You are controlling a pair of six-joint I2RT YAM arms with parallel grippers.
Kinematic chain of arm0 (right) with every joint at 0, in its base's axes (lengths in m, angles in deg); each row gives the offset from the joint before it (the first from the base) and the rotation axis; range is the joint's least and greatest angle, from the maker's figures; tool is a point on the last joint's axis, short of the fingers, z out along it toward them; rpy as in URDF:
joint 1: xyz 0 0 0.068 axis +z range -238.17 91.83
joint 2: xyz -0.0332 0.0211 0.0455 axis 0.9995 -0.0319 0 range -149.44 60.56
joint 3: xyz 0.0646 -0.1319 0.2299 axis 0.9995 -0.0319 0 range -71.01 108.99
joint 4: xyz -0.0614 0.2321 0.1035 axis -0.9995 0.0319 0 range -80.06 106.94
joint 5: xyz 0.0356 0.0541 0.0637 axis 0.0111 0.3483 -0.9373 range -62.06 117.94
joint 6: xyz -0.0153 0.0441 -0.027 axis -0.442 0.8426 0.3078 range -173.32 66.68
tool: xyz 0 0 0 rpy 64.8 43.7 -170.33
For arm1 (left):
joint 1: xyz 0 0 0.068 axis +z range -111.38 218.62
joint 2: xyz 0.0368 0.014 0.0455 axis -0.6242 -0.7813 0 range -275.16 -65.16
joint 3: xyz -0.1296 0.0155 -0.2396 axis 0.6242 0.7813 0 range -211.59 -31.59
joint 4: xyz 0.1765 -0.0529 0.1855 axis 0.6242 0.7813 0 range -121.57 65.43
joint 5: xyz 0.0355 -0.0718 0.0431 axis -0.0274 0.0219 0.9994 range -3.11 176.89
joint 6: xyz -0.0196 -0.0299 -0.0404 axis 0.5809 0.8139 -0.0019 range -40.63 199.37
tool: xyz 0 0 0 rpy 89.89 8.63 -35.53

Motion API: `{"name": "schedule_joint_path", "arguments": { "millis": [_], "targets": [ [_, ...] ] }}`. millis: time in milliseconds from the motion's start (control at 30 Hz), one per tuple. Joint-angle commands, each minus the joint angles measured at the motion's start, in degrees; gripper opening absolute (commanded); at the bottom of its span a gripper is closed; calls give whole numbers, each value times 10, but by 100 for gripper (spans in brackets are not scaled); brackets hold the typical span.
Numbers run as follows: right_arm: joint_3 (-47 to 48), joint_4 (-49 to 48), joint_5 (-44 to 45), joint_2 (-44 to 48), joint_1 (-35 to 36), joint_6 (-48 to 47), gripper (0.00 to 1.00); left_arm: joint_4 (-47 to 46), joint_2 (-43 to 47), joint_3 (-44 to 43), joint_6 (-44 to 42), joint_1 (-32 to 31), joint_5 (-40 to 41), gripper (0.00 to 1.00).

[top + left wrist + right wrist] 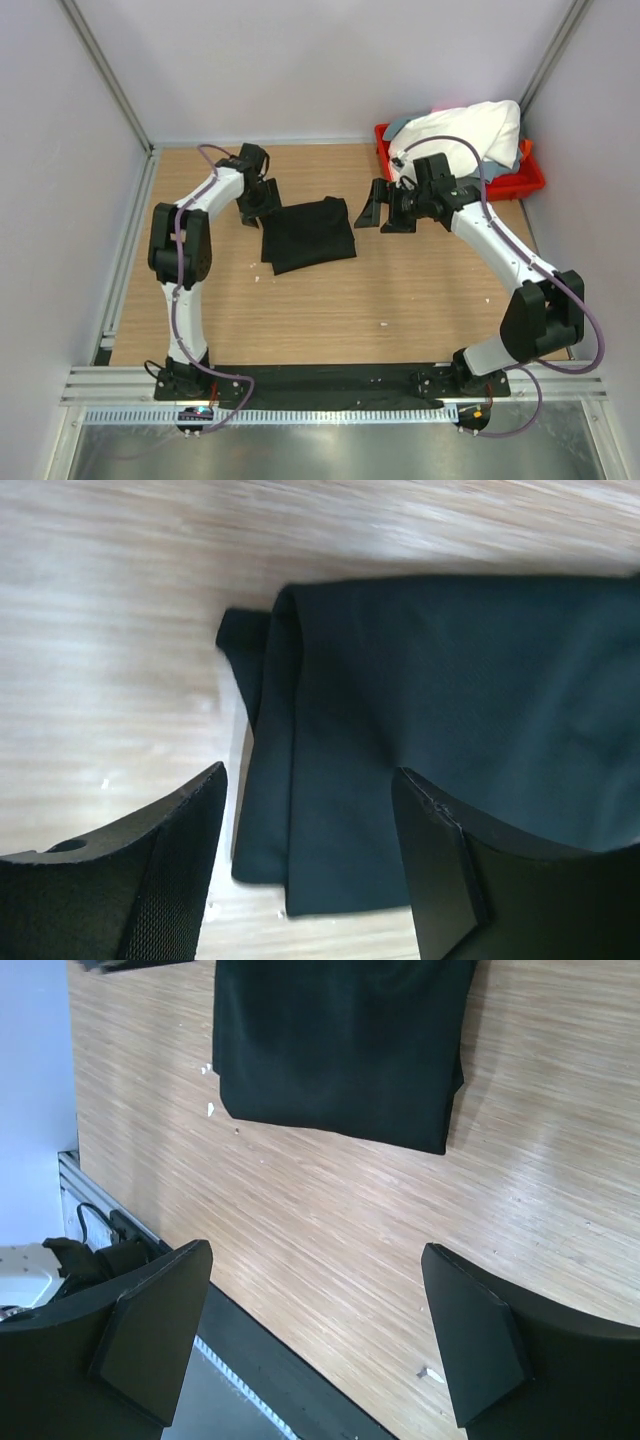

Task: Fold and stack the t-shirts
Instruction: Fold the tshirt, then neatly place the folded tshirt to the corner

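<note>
A black t-shirt [308,235] lies folded into a rough square on the wooden table, left of the middle. My left gripper [256,203] hovers at its far left corner, open and holding nothing. In the left wrist view the folded black t-shirt [440,710] fills the right side, its edge between the spread fingers. To the right of the shirt my right gripper [378,210] stands open and apart from it; its wrist view shows the black t-shirt [340,1045] beyond the empty fingers. A white t-shirt [465,130] is heaped in the red tray [520,182] with a grey one [400,128] under it.
The red tray sits at the back right corner against the right wall. Pale walls and aluminium posts close in the table on three sides. A black strip and metal rail [330,385] run along the near edge by the arm bases. Small white specks [210,1110] lie on the wood.
</note>
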Motion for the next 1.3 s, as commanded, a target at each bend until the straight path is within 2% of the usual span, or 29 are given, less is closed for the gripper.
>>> {"name": "schedule_joint_path", "arguments": {
  "millis": [0, 133, 233, 267, 300, 333, 400, 433, 533, 633, 733, 867, 933, 1000, 1033, 1067, 1100, 1167, 1267],
  "targets": [
    [13, 24, -14, 54, 1, -18, 92, -15, -44, -58, -7, 1, -8, 68],
    [24, 36, -42, 93, 1, -12, 93, -16, -67, -69, 3, 1, -15, 67],
    [33, 44, -56, 108, 0, -6, 93, -24, -80, -59, 12, 1, -15, 58],
    [39, 48, -61, 115, 0, -7, 93, -26, -84, -56, 12, 1, -14, 48],
    [41, 51, -62, 117, 0, -7, 93, -27, -89, -53, 13, 1, -12, 42],
    [43, 56, -62, 121, 0, -10, 93, -26, -99, -54, 13, 1, -12, 31],
    [42, 59, -60, 130, -1, -11, 93, -34, -107, -52, 11, 1, -24, 17],
    [40, 61, -60, 132, -1, -13, 93, -34, -117, -56, 4, 2, -24, 1],
    [27, 64, -59, 140, -1, -11, 93, -4, -141, -91, -22, 3, 36, 0],
    [4, 54, -61, 154, -1, -5, 93, 73, -168, -177, -49, 22, 119, 0],
    [-20, 30, -64, 169, -1, 10, 94, 142, -214, -293, -84, 55, 201, 0],
    [-39, 35, -69, 171, -1, 7, 94, 218, -302, -493, -127, 111, 262, 0],
    [-53, 41, -69, 173, -1, 1, 94, 202, -316, -544, -141, 133, 305, 10],
    [-62, 44, -74, 174, -1, 0, 94, 166, -304, -544, -169, 145, 337, 18],
    [-68, 46, -77, 175, -1, 0, 94, 121, -296, -531, -181, 147, 353, 28],
    [-71, 49, -78, 177, 0, -1, 94, 99, -289, -524, -195, 147, 390, 54],
    [-72, 51, -77, 179, 0, -2, 94, 79, -275, -520, -223, 148, 404, 99],
    [-82, 46, -78, 184, 1, 2, 95, 58, -265, -534, -233, 144, 424, 100],
    [-87, 21, -79, 171, 1, 7, 95, 65, -216, -527, -203, 128, 416, 100]
  ]
}}
